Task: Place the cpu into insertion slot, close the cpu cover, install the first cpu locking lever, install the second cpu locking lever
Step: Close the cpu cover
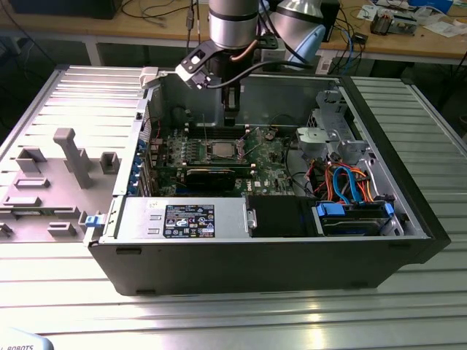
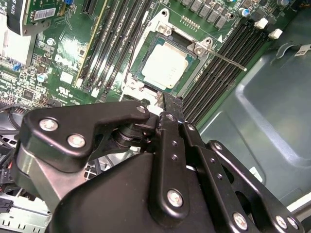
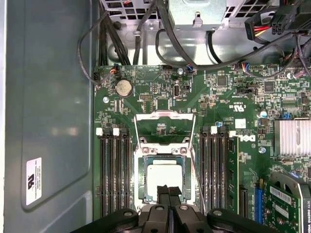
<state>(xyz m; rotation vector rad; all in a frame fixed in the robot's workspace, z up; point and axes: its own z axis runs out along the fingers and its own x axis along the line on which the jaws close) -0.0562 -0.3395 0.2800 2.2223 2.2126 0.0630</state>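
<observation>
Ribbed metal worktop (image 1: 233, 321) carries an open computer case (image 1: 255, 255) lying on its side. A grey fixture tray (image 1: 44, 189) sits on the exterior view's left. Wooden benches (image 1: 408, 44) strewn with cables run along the back of the room.

The arm reaches down into the case. End effector (image 3: 169, 190) hangs just above the cpu (image 3: 164, 175), fingers pressed together with nothing between them. The cpu is seated flat in the insertion slot (image 3: 142, 179). The cpu cover (image 3: 165, 115) is swung open, off the chip. One thin lever rod (image 2: 228, 60) juts free beside the socket.

Silver-grey arm (image 1: 233, 25) with black cable (image 1: 255, 71); matte black hand (image 2: 170, 104), silver screws (image 2: 175, 198).
</observation>
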